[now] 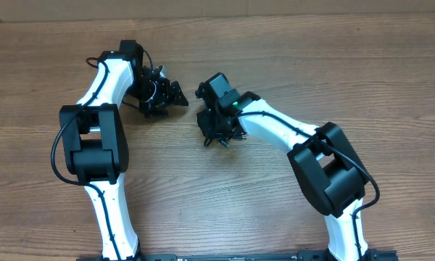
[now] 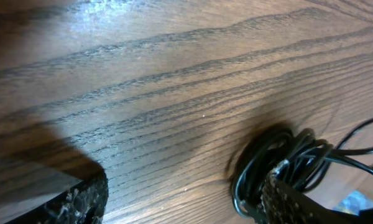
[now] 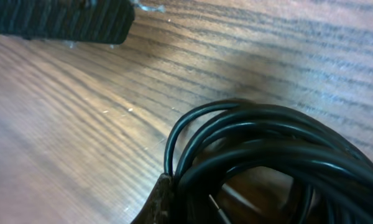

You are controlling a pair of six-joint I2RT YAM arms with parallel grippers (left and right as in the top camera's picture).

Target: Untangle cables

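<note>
The thin, glossy black cables (image 3: pixel 267 149) lie on the brown wood-grain table (image 3: pixel 68 124), and we see the same bundle in both wrist views. In the right wrist view several strands sweep round in one tight curved loop. It fills the lower right of the picture and rests on the wood. A dark brownish piece sits against the loop's lower left edge, and we cannot tell what it is. In the left wrist view a small coil of cables (image 2: pixel 276 155) lies on the table, with a few loose strands running off towards the right edge.

That coil sits right against one textured black finger (image 2: pixel 292 202) of the left gripper (image 2: pixel 183 193). The other finger stands well apart across bare wood, so the left gripper is spread wide and grasps nothing. Of the left gripper (image 1: pixel 219 134) we clearly see one ribbed black pad (image 3: pixel 62 22) at the top left of the right wrist view and apart from the loop. The right gripper's jaws are clenched, but we cannot tell whether a strand is caught between them.

From overhead, the white-and-black left arm (image 1: pixel 94 145) and right arm (image 1: pixel 326 170) both reach towards the middle of the table, their grippers near each other but apart.
</note>
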